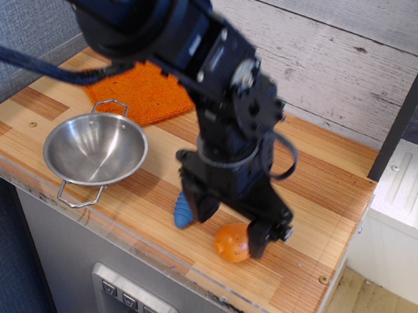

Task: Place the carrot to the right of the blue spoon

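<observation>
The carrot [232, 243], a small smooth orange lump, lies on the wooden counter near its front edge. The blue spoon [183, 211] shows only as its ribbed blue handle end just left of the carrot; its bowl is hidden behind my gripper. My gripper [227, 227] hangs just above the carrot, open and holding nothing, its two black fingers [260, 238] spread apart. The image of the arm is blurred by motion.
A steel two-handled bowl [95, 148] stands at the front left. A flat orange knitted cloth [142, 91] lies behind it near the wall. The counter's front edge [181, 268] runs close to the carrot. A dark post [417, 89] stands at the right.
</observation>
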You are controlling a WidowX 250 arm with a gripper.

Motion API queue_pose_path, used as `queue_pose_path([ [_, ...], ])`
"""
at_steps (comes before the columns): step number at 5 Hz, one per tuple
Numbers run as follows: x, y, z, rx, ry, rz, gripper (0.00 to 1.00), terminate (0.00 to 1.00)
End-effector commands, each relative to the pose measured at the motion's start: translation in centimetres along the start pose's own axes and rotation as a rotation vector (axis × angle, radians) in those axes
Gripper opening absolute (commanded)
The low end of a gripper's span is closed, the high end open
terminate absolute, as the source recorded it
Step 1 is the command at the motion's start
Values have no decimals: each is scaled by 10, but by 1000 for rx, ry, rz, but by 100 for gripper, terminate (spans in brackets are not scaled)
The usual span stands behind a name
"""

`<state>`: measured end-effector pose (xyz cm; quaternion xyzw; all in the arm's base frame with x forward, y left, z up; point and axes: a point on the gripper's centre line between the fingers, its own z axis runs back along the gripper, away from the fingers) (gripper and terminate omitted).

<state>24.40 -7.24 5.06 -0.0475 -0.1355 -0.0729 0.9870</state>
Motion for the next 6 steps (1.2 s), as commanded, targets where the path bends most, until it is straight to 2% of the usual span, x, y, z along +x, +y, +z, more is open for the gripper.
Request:
queue_pose_path([
  [1,30,-2,71,-31,-169,-25,100,0],
  [2,38,-5,101,-61,-243,-108,100,0],
  [5,38,-5,101,-61,-243,-108,100,0],
  [6,38,-5,101,-61,-243,-108,100,100],
])
